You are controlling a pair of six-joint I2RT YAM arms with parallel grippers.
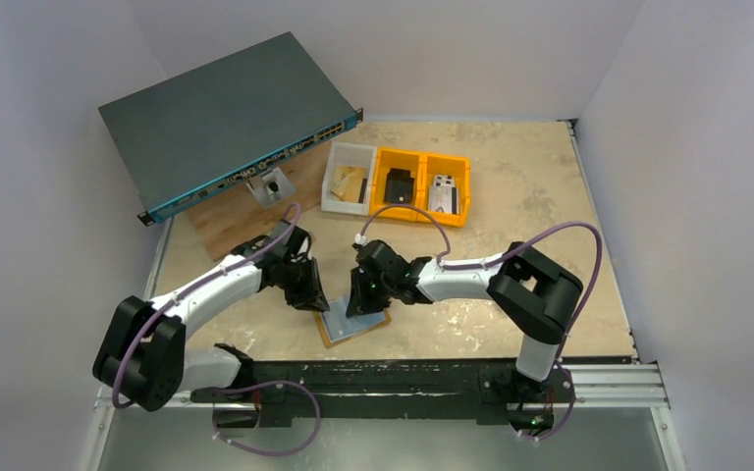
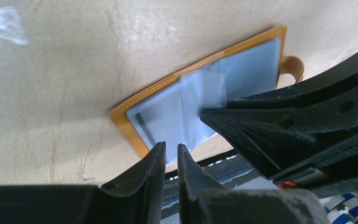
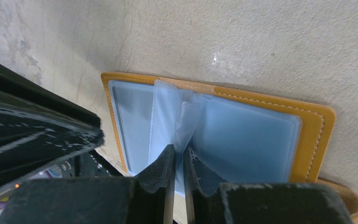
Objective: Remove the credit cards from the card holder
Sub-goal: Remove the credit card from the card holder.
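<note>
The card holder (image 1: 353, 324) lies open near the table's front edge, tan-orange outside and pale blue-grey inside, with clear sleeves fanned at its spine. It also shows in the left wrist view (image 2: 168, 116) and the right wrist view (image 3: 247, 135). My right gripper (image 1: 361, 299) (image 3: 181, 151) is pinched on one upright clear sleeve at the middle. My left gripper (image 1: 312, 297) (image 2: 171, 148) is nearly shut with a narrow gap, holds nothing, and sits at the holder's left edge. I cannot make out any card in the sleeves.
A grey bin (image 1: 347, 180) and two orange bins (image 1: 420, 184) with small items stand at the back. A network switch (image 1: 226, 118) leans on a wooden board (image 1: 241, 221) at the back left. The metal rail (image 1: 403, 378) runs just below the holder.
</note>
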